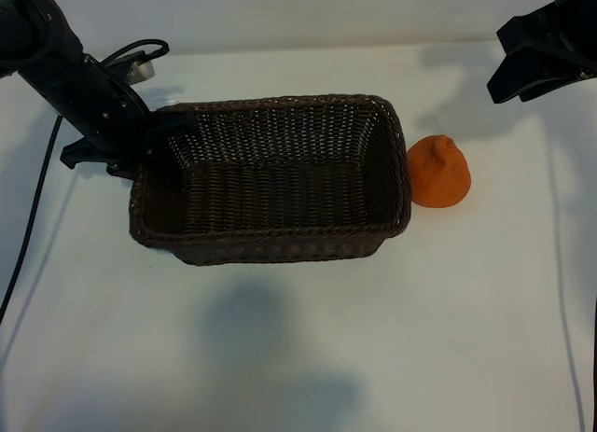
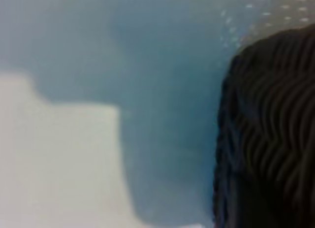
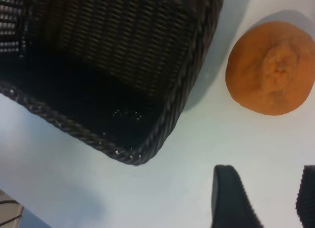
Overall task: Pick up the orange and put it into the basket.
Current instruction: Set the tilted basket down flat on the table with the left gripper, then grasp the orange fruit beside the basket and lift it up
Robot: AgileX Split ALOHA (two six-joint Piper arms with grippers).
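The right gripper (image 3: pixel 263 198), fingers spread and empty, hangs at the upper right of the exterior view, well above the orange (image 1: pixel 439 172). Bumpy and knobbed, the fruit could roll from a skewed pinch. It sits close beside the woven wicker basket (image 1: pixel 396 161), whose far end the left gripper (image 1: pixel 140 147) meets; its fingers are hidden.

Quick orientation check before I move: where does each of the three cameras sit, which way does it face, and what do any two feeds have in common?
Exterior: above the table, looking steeply down on the basket, the orange, and both arms.
Left wrist: on the left arm, close against the basket's wall; no robot part shows.
Right wrist: on the right arm, looking down at the basket corner, the orange, and the right gripper, open.
Shared: the basket in all three; the orange in exterior and right wrist.
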